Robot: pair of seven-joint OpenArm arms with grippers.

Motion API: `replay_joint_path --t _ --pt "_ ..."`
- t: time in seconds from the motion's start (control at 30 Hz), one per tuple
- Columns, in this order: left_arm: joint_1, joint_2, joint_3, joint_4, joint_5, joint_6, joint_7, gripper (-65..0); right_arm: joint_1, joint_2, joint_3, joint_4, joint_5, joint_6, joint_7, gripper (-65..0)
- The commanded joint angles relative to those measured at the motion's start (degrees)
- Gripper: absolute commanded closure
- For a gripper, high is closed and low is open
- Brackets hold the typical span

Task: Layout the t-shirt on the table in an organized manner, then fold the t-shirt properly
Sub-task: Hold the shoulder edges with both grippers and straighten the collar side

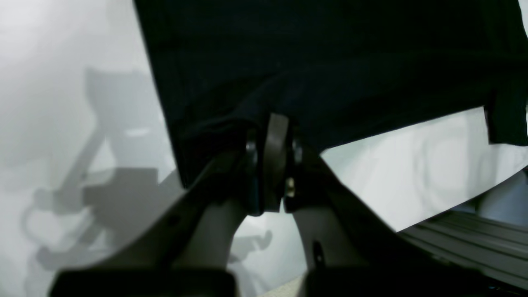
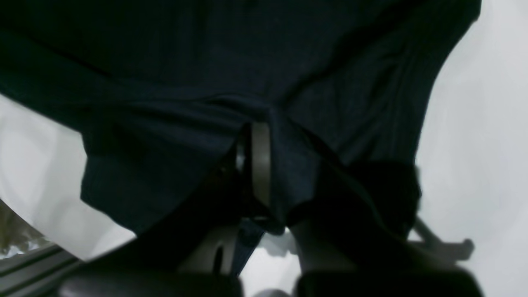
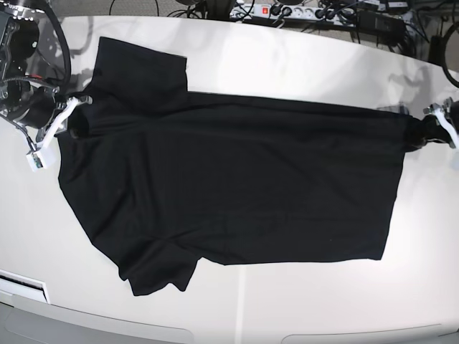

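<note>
The black t-shirt (image 3: 237,179) lies spread across the white table (image 3: 287,64), its two sleeves toward the left of the base view and its hem toward the right. My right gripper (image 3: 74,118) is shut on the shirt's left edge, between the sleeves. In the right wrist view the fingers (image 2: 260,161) pinch a bunch of the t-shirt (image 2: 206,62). My left gripper (image 3: 422,132) is shut on the hem's far corner. Seen from the left wrist, its fingers (image 1: 274,156) clamp the t-shirt (image 1: 330,62), which looks slightly raised and pulled taut there.
A power strip with cables (image 3: 276,12) runs along the table's back edge. The right arm's body and wiring (image 3: 21,64) stand at the far left. The curved front edge (image 3: 107,321) is near. A grey ribbed surface (image 1: 474,243) lies beyond the table edge.
</note>
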Motion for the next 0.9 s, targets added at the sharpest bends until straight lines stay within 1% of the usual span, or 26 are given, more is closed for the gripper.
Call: replay_joint_path --t 0.0,0.07,0.2,0.23,0.27,0.37,0.4,0.43,0.5,0.57,0.6,0.7,0.77,0.8,0.87 --pt "-0.50 -0.94 -0.46 0.63 -0.59 -0.34 -1.03 0.0 0.81 0.98 0.31 0.07 0.61 0.10 1.49 0.0" --pt "-0.50 -0.17 -0.46 0.63 1.07 -0.34 -1.22 0.0 1.42 0.98 0.31 -1.33 0.61 0.10 1.60 0.0" --pt "-0.72 -0.24 -0.48 0.66 1.18 -0.34 -1.27 0.0 1.92 1.20 0.31 -1.99 0.68 0.10 1.73 0.0" --pt "-1.25 -0.44 -0.48 0.66 1.20 -0.34 -1.22 0.0 2.29 1.51 0.31 -1.99 0.61 0.10 1.79 -4.3" --pt "-1.81 -0.70 -0.48 0.66 1.20 -0.34 -1.25 -4.9 2.64 2.08 0.31 -1.99 0.68 0.10 1.81 -10.2" --pt "-3.61 -1.33 -0.48 0.66 1.05 -0.34 -1.25 -26.6 4.46 4.20 0.33 -1.99 0.79 -3.17 1.79 -28.9" --pt "-4.17 -1.33 -0.48 0.66 0.96 -0.34 -1.25 -32.1 4.85 4.90 0.33 -1.99 0.81 -4.04 1.81 -32.3" --pt "-4.48 -1.36 -0.48 0.66 1.05 0.17 -1.22 -35.4 5.27 5.46 0.33 -1.99 0.81 -4.68 1.77 -33.3" --pt "-4.81 -1.31 -0.48 0.66 1.27 2.67 -1.18 -36.0 5.51 6.21 0.37 -1.99 0.92 -5.95 0.83 -33.2" --pt "-4.79 -1.27 -0.48 0.66 1.25 2.84 -1.16 -36.0 5.49 6.40 0.37 -1.99 2.97 -6.27 -2.21 -33.2" --pt "-4.79 -1.29 -0.48 0.66 1.25 2.82 -1.01 -36.0 5.35 6.36 0.37 -1.99 5.11 -5.97 -4.46 -33.2" --pt "-4.79 -1.29 -0.48 0.66 1.88 2.82 -1.03 -36.0 3.87 6.34 0.37 -1.99 14.69 -2.32 -10.84 -33.1" --pt "-4.76 -1.27 -0.48 0.63 4.52 2.84 -1.03 -36.0 1.66 6.32 0.37 -1.99 20.35 -0.83 -13.97 -32.9" --pt "-4.74 -1.29 -0.48 0.63 6.01 2.84 -1.03 -36.0 0.24 6.21 0.37 -1.99 21.77 -0.55 -14.69 -32.9" --pt "-4.74 -1.27 -0.48 0.63 8.48 2.86 -1.03 -36.0 -2.99 6.01 0.37 -1.99 21.79 -0.44 -14.40 -32.9"
